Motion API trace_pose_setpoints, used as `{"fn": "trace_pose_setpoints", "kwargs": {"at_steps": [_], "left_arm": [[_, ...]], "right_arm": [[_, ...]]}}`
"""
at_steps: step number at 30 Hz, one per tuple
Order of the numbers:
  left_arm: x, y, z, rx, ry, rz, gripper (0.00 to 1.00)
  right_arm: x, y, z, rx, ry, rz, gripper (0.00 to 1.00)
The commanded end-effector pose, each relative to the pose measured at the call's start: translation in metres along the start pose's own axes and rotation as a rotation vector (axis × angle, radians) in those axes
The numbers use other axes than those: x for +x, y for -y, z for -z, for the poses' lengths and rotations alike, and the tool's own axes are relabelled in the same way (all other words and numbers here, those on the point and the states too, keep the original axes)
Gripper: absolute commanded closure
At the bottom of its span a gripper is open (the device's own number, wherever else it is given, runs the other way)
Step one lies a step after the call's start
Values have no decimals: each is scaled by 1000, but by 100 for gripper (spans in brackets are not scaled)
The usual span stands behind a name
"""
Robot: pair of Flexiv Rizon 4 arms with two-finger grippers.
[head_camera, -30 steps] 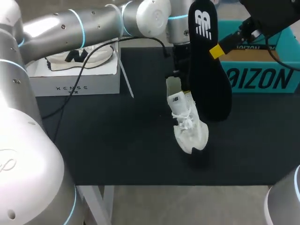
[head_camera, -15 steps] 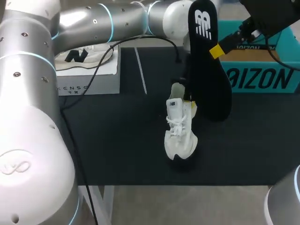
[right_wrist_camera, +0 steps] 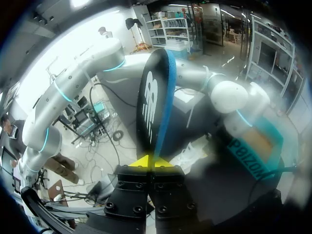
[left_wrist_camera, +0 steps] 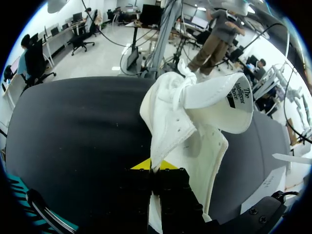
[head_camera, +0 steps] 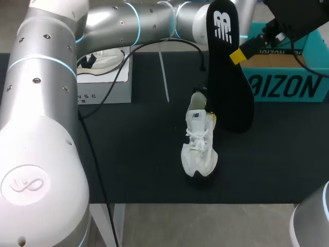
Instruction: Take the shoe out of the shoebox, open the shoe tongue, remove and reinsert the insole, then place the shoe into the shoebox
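The left fingers are pressed together on the collar edge of the white shoe, yellow tips either side of the fabric. The shoe hangs below them, heel up and toe down at the black tabletop; whether the toe touches cannot be told. Its tongue is folded out ahead of the fingers and carries a small black printed tab.

The right fingers pinch the black insole at its edge and hold it upright well above the shoe. A large white logo marks its upper end.

Compared with a second ago, the shoe has shifted a little away from the insole and its toe now points straighter down. The left arm has swung in and covers more of the white shoebox, which sits well beyond the left fingers. The insole and the right arm have not moved.

The white shoebox shows grey lettering on its side and holds a second shoe. Behind the insole stands a teal box with large dark lettering.
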State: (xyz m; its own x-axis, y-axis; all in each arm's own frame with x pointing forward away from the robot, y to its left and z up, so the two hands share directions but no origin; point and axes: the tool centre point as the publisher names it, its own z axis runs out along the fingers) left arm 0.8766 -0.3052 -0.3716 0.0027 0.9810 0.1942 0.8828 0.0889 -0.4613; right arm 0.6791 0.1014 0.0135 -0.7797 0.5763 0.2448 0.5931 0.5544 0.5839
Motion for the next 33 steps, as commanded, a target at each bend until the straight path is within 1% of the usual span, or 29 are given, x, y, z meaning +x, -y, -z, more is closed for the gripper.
{"fn": "trace_pose_setpoints", "kwargs": {"at_steps": [1,8,14,20,24,33], "left_arm": [[3,2,0,-7,12,6,100],[3,6,-2,-1,7,23,100],[3,10,4,-8,10,29,100],[5,16,5,-11,3,43,100],[7,15,-1,-10,-9,54,100],[1,11,-17,-4,-9,39,100]], "right_arm": [[-1,-2,0,5,0,-1,100],[-1,-2,0,5,0,-1,100],[-1,-2,0,5,0,-1,100],[-1,-2,0,5,0,-1,100],[-1,-2,0,5,0,-1,100],[-1,-2,0,5,0,-1,100]]}}
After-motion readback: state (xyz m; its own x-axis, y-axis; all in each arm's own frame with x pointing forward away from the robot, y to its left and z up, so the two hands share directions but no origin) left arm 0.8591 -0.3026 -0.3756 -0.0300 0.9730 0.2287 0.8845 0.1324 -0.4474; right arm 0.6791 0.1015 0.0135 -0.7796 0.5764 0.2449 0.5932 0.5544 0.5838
